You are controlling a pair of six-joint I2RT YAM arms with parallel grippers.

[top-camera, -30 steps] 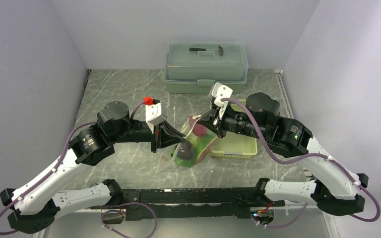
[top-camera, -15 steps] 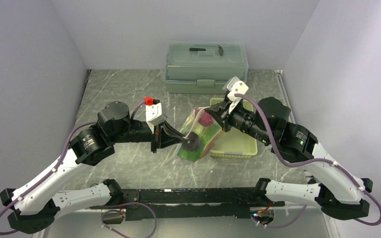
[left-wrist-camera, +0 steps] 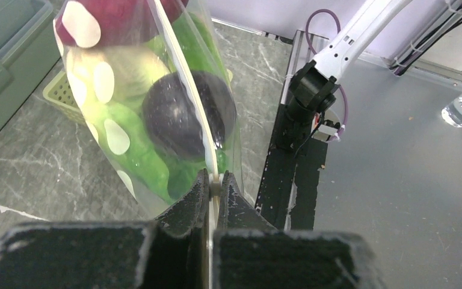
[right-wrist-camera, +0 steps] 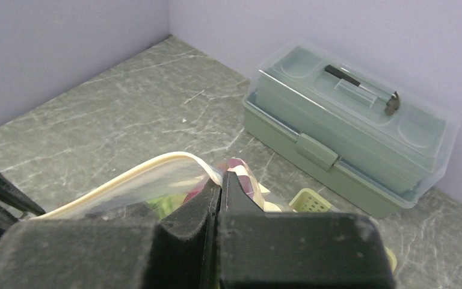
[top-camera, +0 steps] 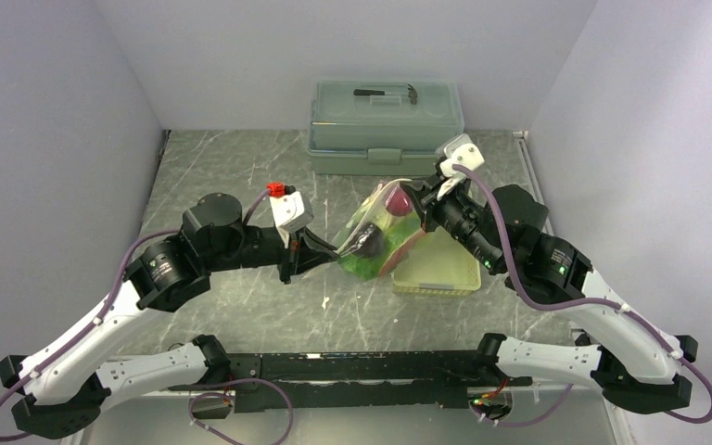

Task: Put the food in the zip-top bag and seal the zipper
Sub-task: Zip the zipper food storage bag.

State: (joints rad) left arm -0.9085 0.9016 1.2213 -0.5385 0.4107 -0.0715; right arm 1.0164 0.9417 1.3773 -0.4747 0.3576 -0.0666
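Note:
The zip-top bag (top-camera: 382, 234), clear with white dots, hangs off the table, stretched between both grippers. It holds the food: green lettuce (left-wrist-camera: 133, 158), a dark round piece (left-wrist-camera: 180, 114) and a magenta root (left-wrist-camera: 114, 15). My left gripper (top-camera: 336, 250) (left-wrist-camera: 215, 180) is shut on the near-left end of the zipper (left-wrist-camera: 180, 78). My right gripper (top-camera: 424, 197) (right-wrist-camera: 221, 179) is shut on the far-right end of the zipper (right-wrist-camera: 114, 183), whose pale strip curves away to the left in the right wrist view.
A pale yellow-green perforated tray (top-camera: 445, 274) sits on the table under the bag's right side. The lidded grey-green box (top-camera: 385, 125) (right-wrist-camera: 349, 126) stands at the back wall. Purple walls close the table on three sides.
My right gripper has swung back and to the right, carrying its end of the bag. The bag still stretches between both grippers.

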